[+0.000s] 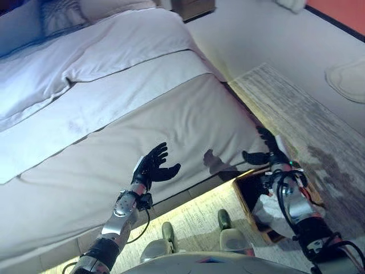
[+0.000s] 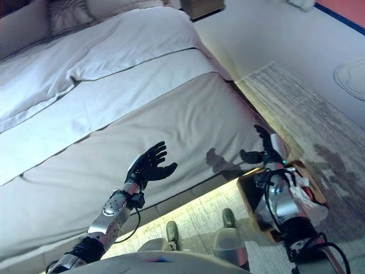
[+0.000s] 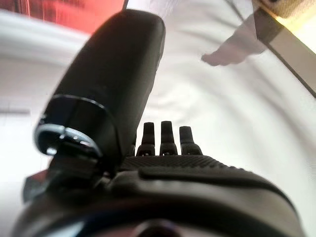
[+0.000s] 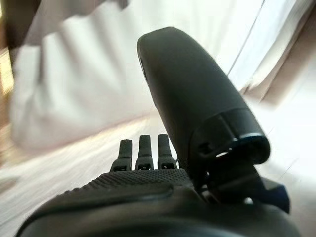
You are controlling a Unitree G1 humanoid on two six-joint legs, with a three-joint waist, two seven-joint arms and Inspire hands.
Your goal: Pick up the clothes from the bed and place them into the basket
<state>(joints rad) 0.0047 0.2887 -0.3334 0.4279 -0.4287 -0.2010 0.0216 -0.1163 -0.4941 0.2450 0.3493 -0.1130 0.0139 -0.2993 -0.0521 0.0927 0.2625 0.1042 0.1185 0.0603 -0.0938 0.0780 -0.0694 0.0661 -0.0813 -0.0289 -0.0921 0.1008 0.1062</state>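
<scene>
The left hand [image 1: 153,165] is raised over the near side of the bed [image 1: 114,114], fingers spread and straight, thumb held apart, with nothing in it; its own wrist view shows only the thumb and a row of straight fingertips with pale bedcover beyond them. The right hand [image 1: 267,149] is held at the bed's foot corner, also spread out and empty, thumb pointing toward the bed. In its wrist view the fingers [image 4: 139,150] are straight and the thumb stands clear, with white bedding past them.

Just below the right hand and arm, on the floor beside the corner of the bed, stands the basket [image 2: 249,194], a brown open-topped box. White clothes [image 2: 311,208] with a touch of red lie in it, partly hidden by the right forearm.

The bed is covered by a beige spread, with a white sheet [image 1: 97,108] folded across its middle and a white duvet [image 1: 114,45] further up. No loose garment can be made out on the bed's visible surface. A patterned pillow [image 1: 60,14] and a plain one lie at the head. A grey streaked rug [image 1: 308,125] lies on the floor along the bed's side, past the basket.
</scene>
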